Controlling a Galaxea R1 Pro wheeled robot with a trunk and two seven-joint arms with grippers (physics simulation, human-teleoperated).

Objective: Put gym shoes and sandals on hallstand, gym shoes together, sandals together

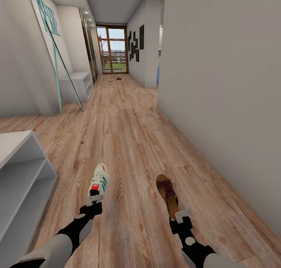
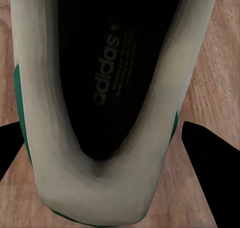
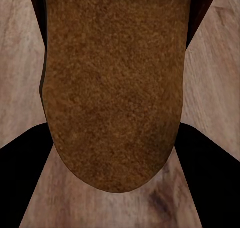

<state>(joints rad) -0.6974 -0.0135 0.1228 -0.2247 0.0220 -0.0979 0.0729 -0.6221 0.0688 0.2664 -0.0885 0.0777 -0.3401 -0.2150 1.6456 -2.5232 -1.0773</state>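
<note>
At the far left in the head view stands a white-grey shelf unit with open compartments (image 1: pixel 23 174), resting on the light brown wood-plank floor (image 1: pixel 132 143). Just to its right, the left gripper (image 1: pixel 95 201) holds a white low-top gym shoe with green side stripes and a red tongue (image 1: pixel 98 183) by its heel, with the toe pointing away down the corridor. In the left wrist view the heel end of the white gym shoe (image 2: pixel 100 188) sits between the two black fingers (image 2: pixel 210 168), and its dark inside shows a printed brand word. The fingers are closed on the heel. Further right, the right gripper (image 1: pixel 182 216) holds a flat brown leather sandal with a dark insole (image 1: pixel 168 193) by its heel, and its toe also points away. In the right wrist view the rough brown insole of the sandal (image 3: pixel 115 88) fills the space between the black fingers (image 3: pixel 25 173), which are clamped on it. Both shoes are up in the fingers, above the floor, and well apart from each other. Far down the corridor, near a glass door with a wooden frame (image 1: pixel 112 49), two small things lie on the floor (image 1: pixel 114 79); they are too small to tell. On the left wall leans a white board with teal letters (image 1: pixel 47 14). A plain grey wall (image 1: pixel 226 84) runs along the right.
</note>
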